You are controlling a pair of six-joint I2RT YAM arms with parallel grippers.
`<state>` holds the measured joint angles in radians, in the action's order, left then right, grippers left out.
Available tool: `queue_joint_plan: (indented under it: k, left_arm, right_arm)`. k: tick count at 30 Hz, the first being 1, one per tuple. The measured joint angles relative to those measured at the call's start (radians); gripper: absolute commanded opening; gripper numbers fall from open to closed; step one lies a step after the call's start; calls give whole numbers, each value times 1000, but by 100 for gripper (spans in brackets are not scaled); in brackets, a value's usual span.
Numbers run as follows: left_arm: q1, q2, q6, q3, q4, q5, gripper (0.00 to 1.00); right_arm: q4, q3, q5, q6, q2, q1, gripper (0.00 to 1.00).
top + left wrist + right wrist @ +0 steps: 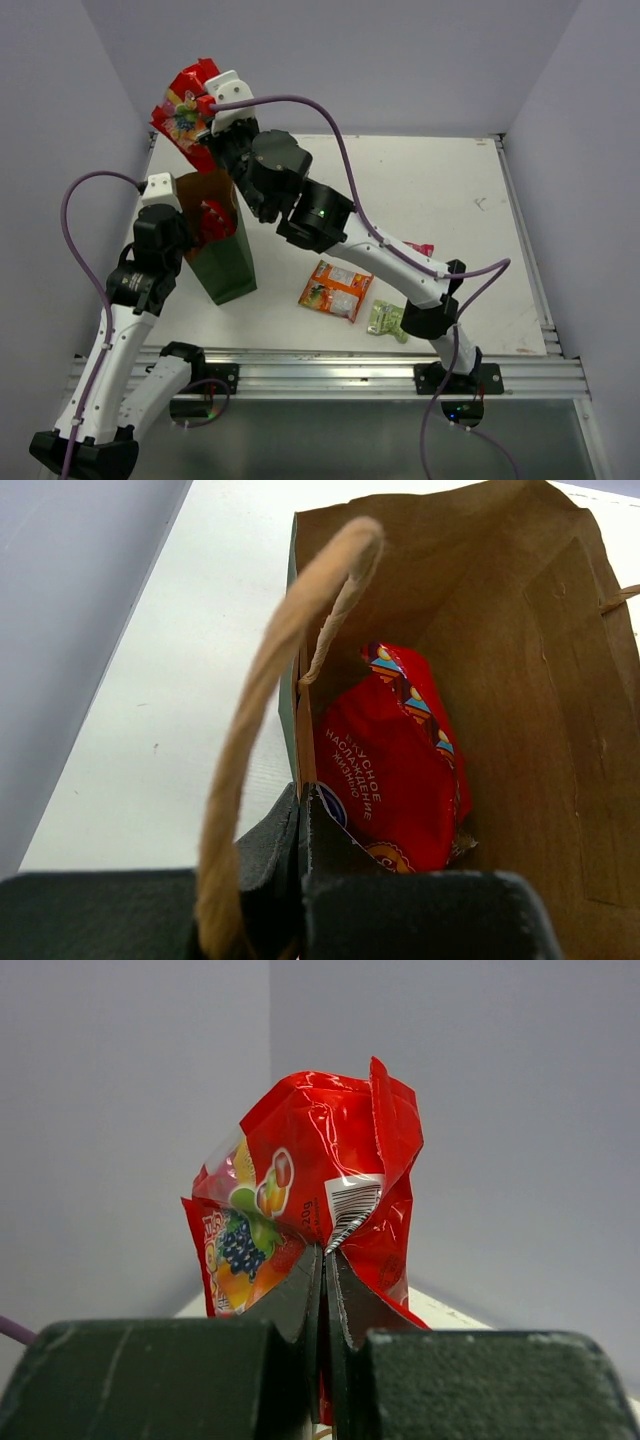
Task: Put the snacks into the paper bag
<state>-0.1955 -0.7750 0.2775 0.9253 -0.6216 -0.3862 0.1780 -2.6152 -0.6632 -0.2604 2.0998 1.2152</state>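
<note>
The dark green paper bag (225, 265) stands upright at the table's left. One red packet (212, 220) lies inside it, also seen in the left wrist view (395, 780) against the brown inner wall (520, 660). My left gripper (186, 218) is shut on the bag's left rim (300, 815), beside the loop handle (270, 690). My right gripper (207, 104) is shut on the second red packet with fruit print (183, 112), holding it high above and behind the bag; the right wrist view shows the gripper (325, 1260) pinching that packet (310, 1180).
The orange-white packet (335, 289) and the small pale green packet (387, 319) lie on the table near the front, under my right arm. The small pink packet (421, 248) peeks out behind that arm. Grey walls stand at the left and back.
</note>
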Motion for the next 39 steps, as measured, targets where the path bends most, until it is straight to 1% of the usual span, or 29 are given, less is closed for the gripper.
queue_joint_plan:
  k: [3, 7, 12, 14, 17, 18, 19, 20, 21, 22, 24, 29, 31, 32, 33, 36, 37, 39]
  left_arm:
    - [0, 0, 0, 0, 0, 0, 0]
    - [0, 0, 0, 0, 0, 1, 0]
    - [0, 0, 0, -2, 4, 1, 0]
    - [1, 0, 0, -2, 7, 2, 0]
    - [2, 0, 0, -2, 12, 8, 0]
    - [2, 0, 0, -2, 13, 8, 0]
    - [3, 0, 0, -2, 12, 8, 0]
    - [4, -1, 0, -2, 12, 9, 0]
    - [4, -1, 0, -3, 13, 10, 0]
    - [5, -2, 0, -3, 14, 13, 0]
    - [5, -3, 0, -5, 15, 16, 0]
    - [6, -17, -6, -13, 4, 17, 0]
    - [6, -19, -8, -15, 7, 18, 0]
    - [5, -19, -8, -15, 10, 18, 0]
    - [5, -18, -8, -15, 13, 19, 0]
    - [5, -18, -8, -15, 13, 20, 0]
    - [5, -18, -8, -15, 13, 20, 0]
    - [5, -18, -8, -15, 13, 21, 0]
  right_arm:
    - [-5, 56, 7, 37, -1, 2, 0]
    - [3, 238, 31, 102, -33, 2, 0]
    - [78, 456, 55, 183, -55, 3, 0]
    - [111, 498, 59, 203, -57, 6, 0]
    - [155, 510, 72, 220, -59, 13, 0]
    - [163, 509, 82, 228, -63, 15, 23]
    - [174, 501, 93, 242, -65, 16, 34]
    - [178, 487, 109, 252, -68, 18, 52]
    - [179, 475, 115, 266, -70, 21, 59]
    - [181, 462, 126, 267, -75, 23, 63]
    - [182, 434, 135, 265, -92, 35, 67]
    - [185, 300, 113, 212, -132, 81, 69]
    - [184, 304, 85, 196, -191, 97, 72]
    - [180, 337, 66, 191, -239, 102, 77]
    - [169, 401, 44, 190, -303, 106, 79]
    - [129, 727, -33, 210, -551, 103, 82]
    - [141, 840, -60, 232, -628, 100, 82]
    - [149, 1030, -96, 289, -732, 89, 86]
